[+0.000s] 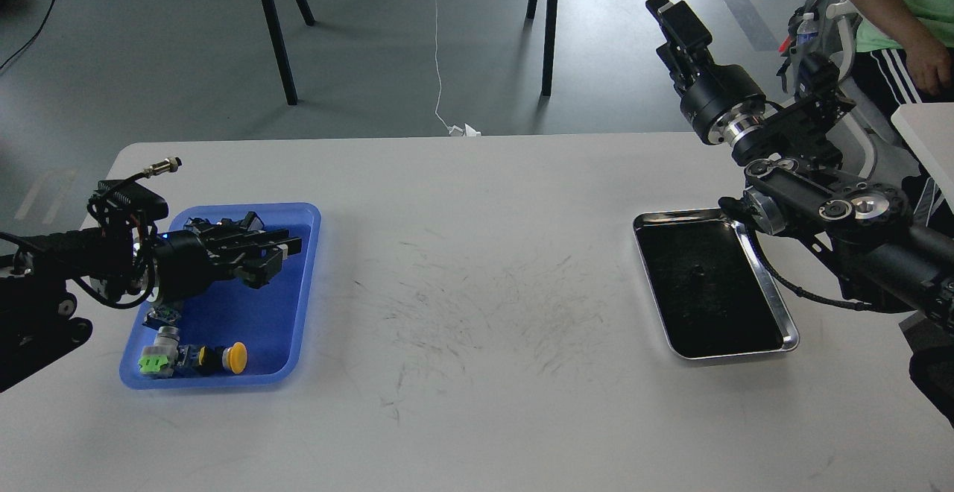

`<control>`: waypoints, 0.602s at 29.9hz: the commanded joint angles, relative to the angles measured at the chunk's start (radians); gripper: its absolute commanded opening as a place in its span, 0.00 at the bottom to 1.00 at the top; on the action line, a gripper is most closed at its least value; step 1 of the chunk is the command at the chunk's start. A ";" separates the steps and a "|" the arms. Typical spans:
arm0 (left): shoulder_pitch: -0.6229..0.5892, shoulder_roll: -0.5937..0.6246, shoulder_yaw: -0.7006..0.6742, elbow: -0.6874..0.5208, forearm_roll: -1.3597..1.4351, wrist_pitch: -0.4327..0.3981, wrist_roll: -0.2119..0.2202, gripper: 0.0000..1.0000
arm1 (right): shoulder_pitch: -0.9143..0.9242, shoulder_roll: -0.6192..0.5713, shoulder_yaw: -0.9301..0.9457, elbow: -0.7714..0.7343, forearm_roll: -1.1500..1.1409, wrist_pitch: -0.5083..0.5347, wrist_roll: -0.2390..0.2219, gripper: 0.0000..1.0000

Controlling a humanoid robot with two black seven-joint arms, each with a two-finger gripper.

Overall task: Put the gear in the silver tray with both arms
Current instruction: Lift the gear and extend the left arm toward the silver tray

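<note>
STEP: pick-up, unclear whether gear is lifted | LEFT: left gripper (279, 250) raised above blue tray (298, 313), jaws dark, state cannot be told | RIGHT: right gripper (671, 19) raised beyond silver tray (786, 328) (tray appears empty), jaw state unclear | GEAR: not identifiable | NEXT: carry gear toward silver tray.

We find no legible text, label, brand, number or sign on any object in the head view.

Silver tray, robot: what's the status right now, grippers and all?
Left gripper raised over blue tray, grip unclear. Right gripper raised beyond the table, state unclear. Silver tray holds no gear. Nothing between the trays.
</note>
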 commanded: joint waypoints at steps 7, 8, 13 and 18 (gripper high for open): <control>-0.158 -0.224 0.024 0.011 0.030 -0.074 0.000 0.21 | 0.005 -0.007 0.003 0.000 0.000 -0.001 0.000 0.94; -0.164 -0.250 0.038 0.011 0.033 -0.075 0.000 0.21 | 0.005 -0.009 0.005 0.000 0.000 0.000 0.000 0.94; -0.224 -0.379 0.119 0.042 0.041 -0.074 0.000 0.21 | 0.000 -0.009 0.005 0.000 0.000 -0.001 0.000 0.94; -0.230 -0.511 0.133 0.134 0.042 -0.074 0.000 0.21 | 0.000 -0.009 0.005 0.000 0.000 -0.001 0.000 0.94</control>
